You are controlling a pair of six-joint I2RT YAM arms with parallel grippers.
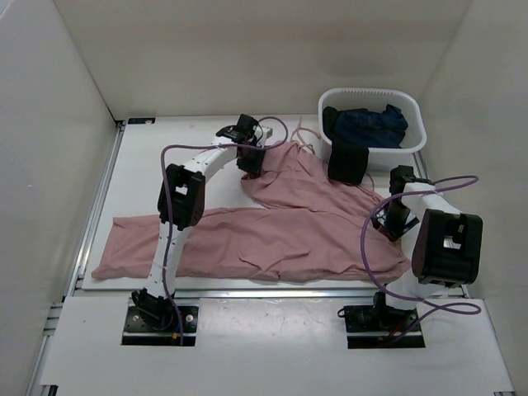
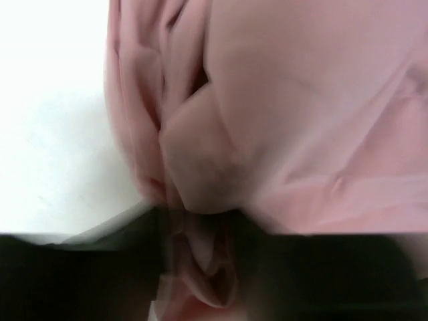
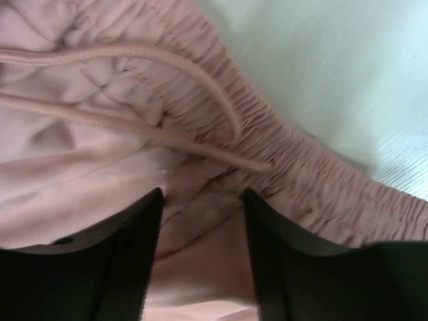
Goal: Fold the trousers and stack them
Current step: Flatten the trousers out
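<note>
The dusty-pink trousers (image 1: 280,231) lie spread across the white table, with one leg reaching far left and the waist end toward the back right. My left gripper (image 1: 250,161) is at the back centre. In the left wrist view it (image 2: 200,227) is closing on a fold of the pink cloth (image 2: 301,120). My right gripper (image 1: 383,234) is just in front of the basket. In the right wrist view it (image 3: 202,197) has bunched fabric between its fingers, beside the gathered waistband (image 3: 314,180) and drawstring (image 3: 221,100). Thin drawstrings (image 1: 304,136) trail on the table behind.
A white plastic basket (image 1: 415,107) at the back right holds a dark navy-blue garment (image 1: 371,124), very close behind my right gripper. White walls enclose the table on three sides. A metal rail (image 1: 92,210) runs along the left edge.
</note>
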